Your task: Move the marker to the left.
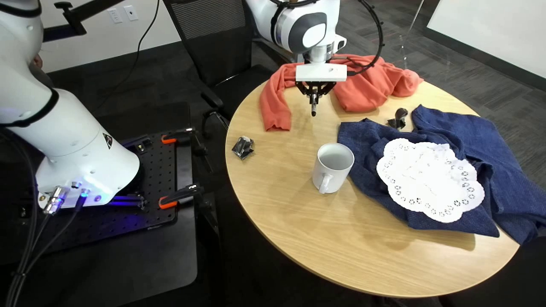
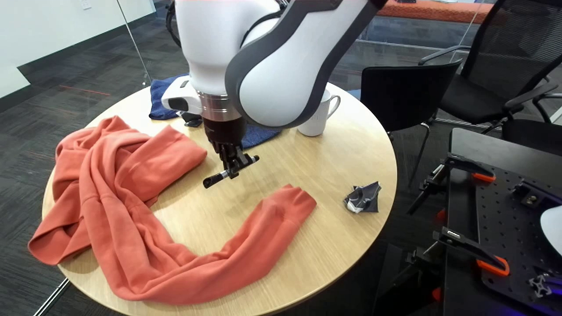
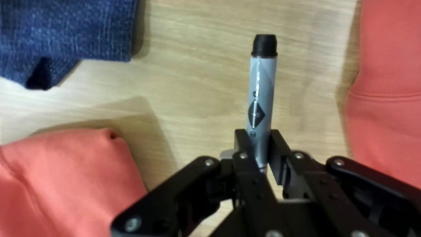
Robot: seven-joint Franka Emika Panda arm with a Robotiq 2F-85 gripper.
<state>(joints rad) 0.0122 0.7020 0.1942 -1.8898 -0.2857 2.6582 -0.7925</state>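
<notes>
Gripper [image 3: 260, 144] closest to the lens in your wrist view; you have the marker [image 3: 262, 82] pinched, up off the round table [image 1: 290, 213].
Left to right in an exterior view, you've got: crumpled dark wrapper [image 1: 243, 147] near the table edge; red garment [image 1: 367, 87]; marker in your gripper, garment showing on both sides in the wrist view, black end pointing away from the grip; white mug [image 1: 334, 166], upright; blue cloth [image 1: 477, 128] just beside the mug; dark object [image 1: 399, 118] by the cloth, too small to name; white doily [image 1: 431, 181] lying on the cloth.
</notes>
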